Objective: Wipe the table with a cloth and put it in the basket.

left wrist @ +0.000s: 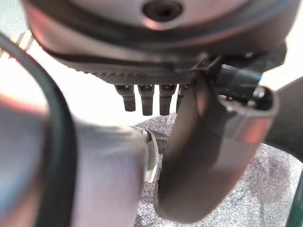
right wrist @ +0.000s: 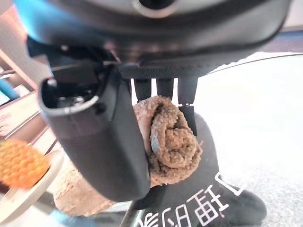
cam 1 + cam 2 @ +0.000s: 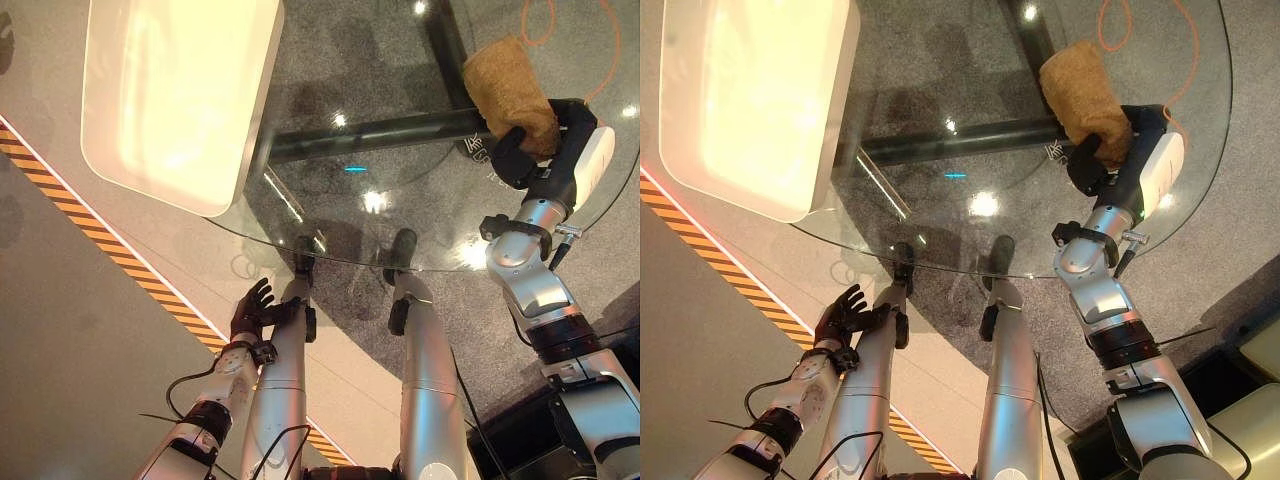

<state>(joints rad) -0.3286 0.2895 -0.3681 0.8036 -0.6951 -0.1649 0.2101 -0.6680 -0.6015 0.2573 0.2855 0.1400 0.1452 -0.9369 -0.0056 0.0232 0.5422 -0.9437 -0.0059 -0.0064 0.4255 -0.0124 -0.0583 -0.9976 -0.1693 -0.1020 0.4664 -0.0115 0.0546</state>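
While right hand point(image 3: 520, 150) fingers clamp one brown cloth point(image 3: 508, 88) on one glass table point(image 3: 400, 60), left hand point(image 3: 252, 310) fingers hang apart.

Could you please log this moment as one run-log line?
right hand: shut on brown cloth, on glass table | left hand: open, idle below table edge | basket: not identified

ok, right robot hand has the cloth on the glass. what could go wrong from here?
1. The cloth is bunched in the right robot hand, rolled up in the wrist view, so little of it may meet the table.
2. The hand works near the table's right edge; a sweep outward could run off the glass.
3. I can't spot a basket for certain, so the drop-off target is unclear. The left robot hand hangs idle below the table.
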